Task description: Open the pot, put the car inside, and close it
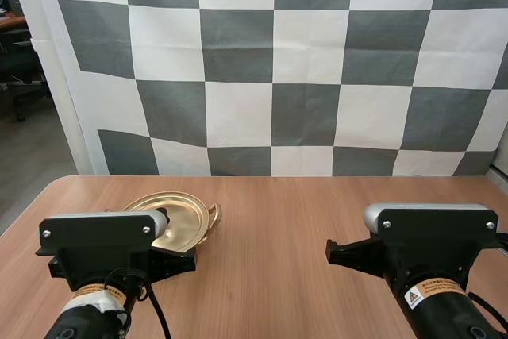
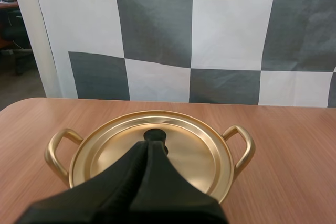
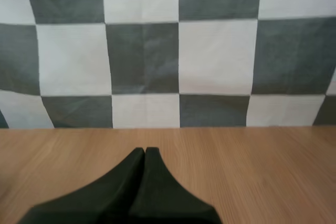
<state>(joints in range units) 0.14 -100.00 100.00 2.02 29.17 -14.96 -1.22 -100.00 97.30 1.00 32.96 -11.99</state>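
Observation:
A gold pot (image 2: 239, 148) with two loop handles sits on the wooden table, its gold lid (image 2: 194, 156) resting on it with a black knob (image 2: 155, 135) in the middle. In the high view the pot (image 1: 178, 216) lies at the left, partly hidden behind my left arm. My left gripper (image 2: 147, 145) is shut, its fingers together as one dark wedge whose tip lies just before the knob. My right gripper (image 3: 145, 152) is shut too, hovering over bare table at the right.
The wooden table (image 1: 278, 220) stretches between the two arms and ends in a rounded far left corner (image 1: 55, 184). Bare tabletop (image 3: 252, 166) lies ahead of the right gripper.

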